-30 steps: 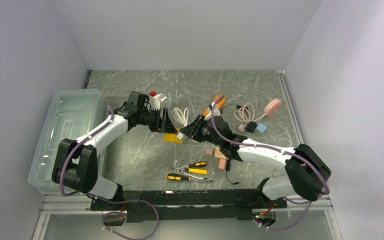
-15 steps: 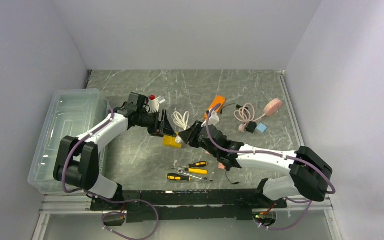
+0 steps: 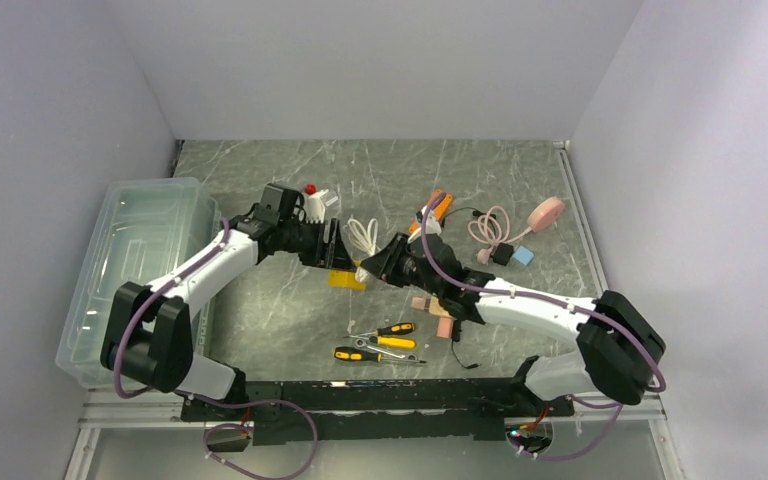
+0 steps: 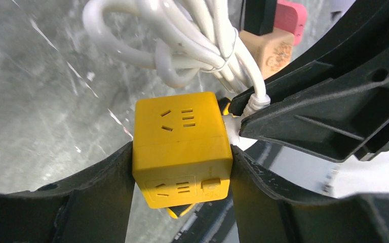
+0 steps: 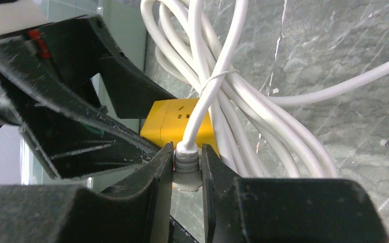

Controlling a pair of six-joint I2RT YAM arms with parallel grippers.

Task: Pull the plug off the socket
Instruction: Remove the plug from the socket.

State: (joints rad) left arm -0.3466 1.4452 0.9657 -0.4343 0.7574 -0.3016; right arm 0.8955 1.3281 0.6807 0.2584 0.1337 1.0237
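The socket is a yellow cube, and my left gripper is shut on its two side faces. It also shows mid-table as the socket in the top view, between both arms. The plug is white with a ribbed collar, and my right gripper is shut on it. The plug sits right against the cube's side face; its pins are hidden. A coiled white cable runs from the plug past the socket. The left gripper and right gripper meet nose to nose.
A clear plastic bin fills the left side. Yellow-handled screwdrivers lie near the front. Wooden blocks, an orange tool, a pink cable, a pink disc and a blue cube lie on the right.
Half a second ago both grippers, with socket and plug, had dropped a little toward the near edge. They are now back about where they were a second ago. Both grips are unchanged.
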